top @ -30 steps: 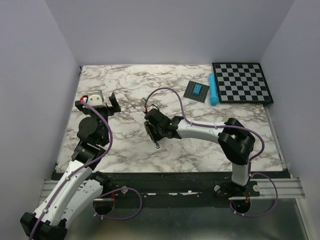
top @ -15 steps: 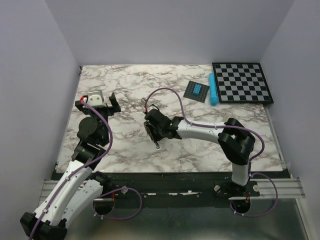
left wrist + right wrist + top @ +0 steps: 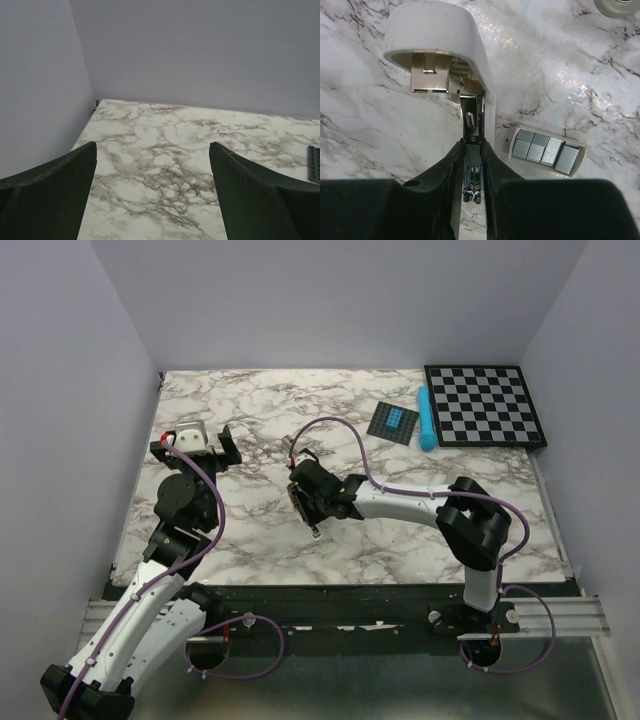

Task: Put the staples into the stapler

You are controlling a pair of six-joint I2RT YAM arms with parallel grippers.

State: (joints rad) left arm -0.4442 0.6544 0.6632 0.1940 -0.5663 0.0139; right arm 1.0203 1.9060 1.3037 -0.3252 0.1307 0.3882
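**Q:** How many arms are there, and what are their grippers doing?

**A:** Two. The left gripper (image 3: 152,150) sits over the left side of the marble table (image 3: 250,540). Its two dark fingers (image 3: 50,190) are spread wide with nothing between them. The right gripper (image 3: 473,146) reaches to the middle of the table. Its jaws are drawn nearly together around the silver channel (image 3: 471,117) of the stapler (image 3: 440,35). I cannot tell whether a strip of staples is pinched there too.

**Q:** Where is the stapler?

**A:** There is one, lying on the table directly under the right gripper. Its white cover (image 3: 470,45) is swung up and back, exposing the channel.

**Q:** And the staples?

**A:** One small white box of staples (image 3: 547,150) lies open just right of the stapler in the wrist view, not touching it. It holds four grey strips (image 3: 538,146) side by side.

**Q:** Anything else?

**A:** At the far right are one chessboard (image 3: 484,405), one cyan cylinder (image 3: 426,418) beside it, and one dark baseplate (image 3: 392,422) carrying blue bricks. A clear round rim (image 3: 619,5) shows at the top corner of the wrist view.
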